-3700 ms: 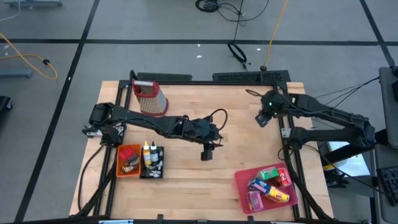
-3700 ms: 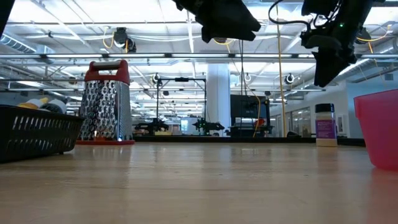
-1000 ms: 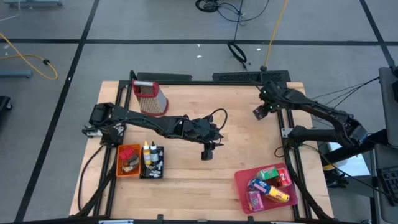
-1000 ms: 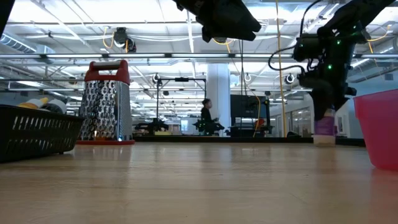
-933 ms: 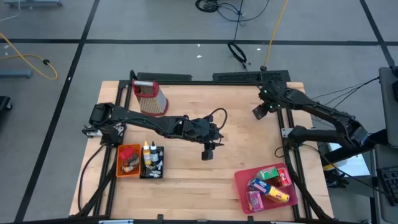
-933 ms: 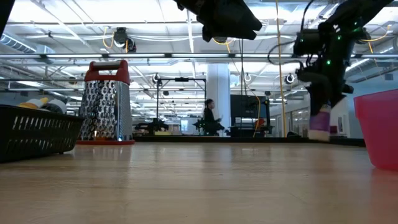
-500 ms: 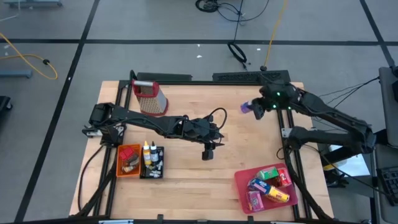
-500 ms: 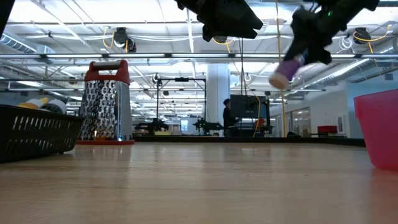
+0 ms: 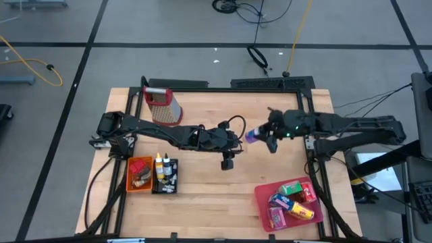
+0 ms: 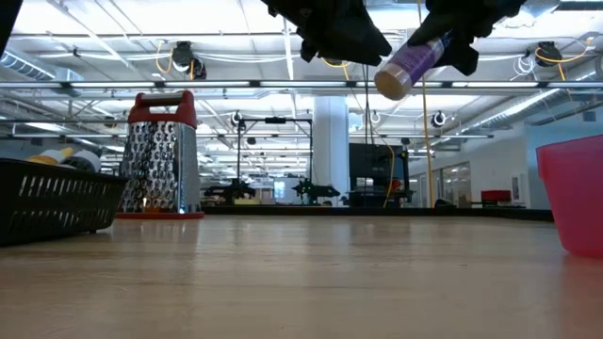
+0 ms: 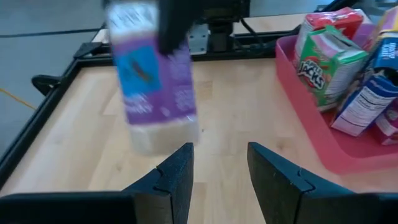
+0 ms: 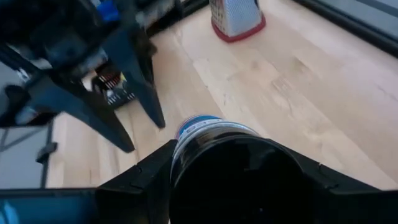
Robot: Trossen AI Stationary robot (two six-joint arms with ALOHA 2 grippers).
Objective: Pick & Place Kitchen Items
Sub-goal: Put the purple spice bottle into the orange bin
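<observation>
My right gripper (image 9: 264,136) is shut on a small bottle (image 9: 251,135) with a purple label and pale contents. It hangs high over the table's middle, tilted (image 10: 410,64). My left gripper (image 9: 227,162) hovers open just beside it, toward the table's near side. In the left wrist view the bottle (image 11: 155,81) floats beyond my open left gripper (image 11: 217,174). Several cartons, green, blue and red (image 9: 293,199), lie in a pink bin (image 9: 264,210). More small bottles stand in a black basket (image 9: 165,174). My right gripper pinches the bottle between its two fingers (image 12: 140,180) at the dark cap end (image 12: 230,186), coming level from the table's right. The bottle is lifted clear, and its pale bottom end (image 10: 388,85) slants down toward the table's left.
A red-topped metal grater (image 9: 160,104) stands near the far left corner. An orange basket (image 9: 140,174) sits beside the black one at the near left. The pink bin (image 10: 570,193) fills the near right. Bare wood (image 9: 209,196) lies between baskets and bin.
My right gripper lifted the bottle off the table near the far right edge, where it stood upright. It carried the bottle up and toward the table's left, close to my left gripper. The bottle tipped from upright to slanting.
</observation>
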